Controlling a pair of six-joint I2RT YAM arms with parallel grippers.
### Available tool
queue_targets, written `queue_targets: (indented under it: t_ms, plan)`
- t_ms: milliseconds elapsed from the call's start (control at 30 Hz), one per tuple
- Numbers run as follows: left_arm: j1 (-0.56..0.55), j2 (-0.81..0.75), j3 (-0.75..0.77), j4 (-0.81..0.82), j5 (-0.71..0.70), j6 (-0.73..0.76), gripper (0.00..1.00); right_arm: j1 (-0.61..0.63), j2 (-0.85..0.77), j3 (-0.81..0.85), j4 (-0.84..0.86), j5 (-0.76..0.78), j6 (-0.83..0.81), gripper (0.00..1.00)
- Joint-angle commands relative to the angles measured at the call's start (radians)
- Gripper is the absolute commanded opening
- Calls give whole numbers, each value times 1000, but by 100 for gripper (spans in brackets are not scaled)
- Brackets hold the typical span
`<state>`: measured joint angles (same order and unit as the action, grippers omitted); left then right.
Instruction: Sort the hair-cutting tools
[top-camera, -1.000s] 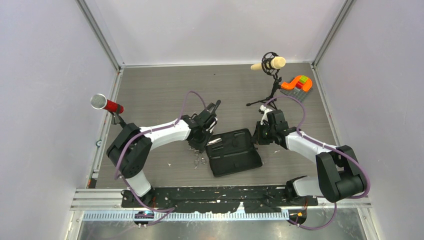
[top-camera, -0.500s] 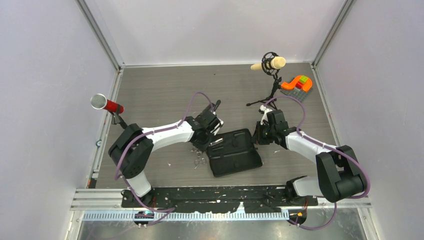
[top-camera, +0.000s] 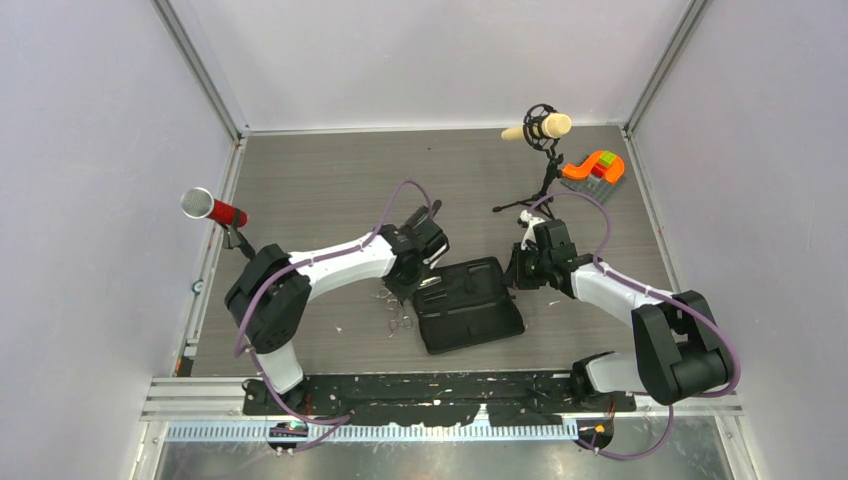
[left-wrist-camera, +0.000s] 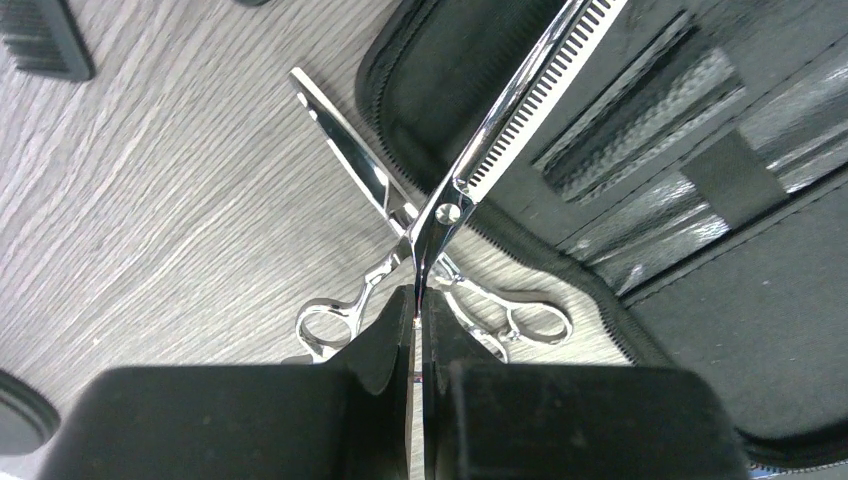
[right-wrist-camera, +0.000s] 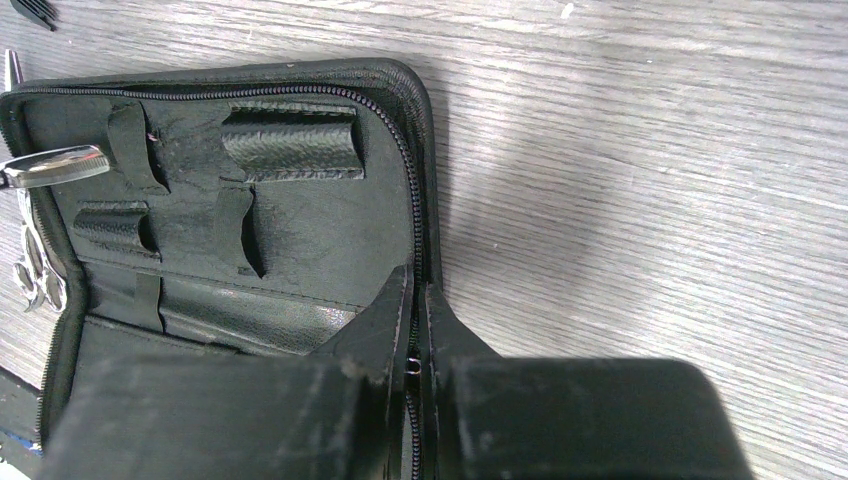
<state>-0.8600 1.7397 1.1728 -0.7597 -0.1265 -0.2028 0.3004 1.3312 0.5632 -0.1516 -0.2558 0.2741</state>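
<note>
In the left wrist view my left gripper (left-wrist-camera: 417, 295) is shut on silver thinning scissors (left-wrist-camera: 500, 130), whose toothed blade reaches out over the open black case (left-wrist-camera: 740, 300). Under them a second pair of silver scissors (left-wrist-camera: 350, 150) lies flat on the table beside the case edge. A black comb (left-wrist-camera: 40, 40) shows at the top left corner. My right gripper (right-wrist-camera: 418, 290) is shut on the zippered edge of the case (right-wrist-camera: 250, 200). From above, the left gripper (top-camera: 415, 265) and the right gripper (top-camera: 515, 270) flank the case (top-camera: 468, 303), with the loose scissors (top-camera: 400, 322) at its left.
A red microphone (top-camera: 212, 209) stands at the left wall. A beige microphone on a tripod (top-camera: 540, 128) stands at the back right, close behind the right arm. Orange and green blocks (top-camera: 595, 166) lie in the far right corner.
The left gripper has shut on the thinning scissors and risen slightly. The right arm and the case have not moved.
</note>
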Motion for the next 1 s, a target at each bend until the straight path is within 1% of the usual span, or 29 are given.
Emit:
queue_targets:
  t_ms: [0,367,567,967]
  plan:
    - [-2,-6,57,-126,-57,-20,0,7,-5,35,15,0,-12,8]
    - [-12,24,119,-138,-37,-8,0,6,-9,34,18,-2,-12,7]
    - [-16,80,159,-153,-38,0,0,6,-13,33,19,-2,-13,8]
    - [-17,100,167,-164,-37,-6,0,6,-12,32,18,-3,-13,7]
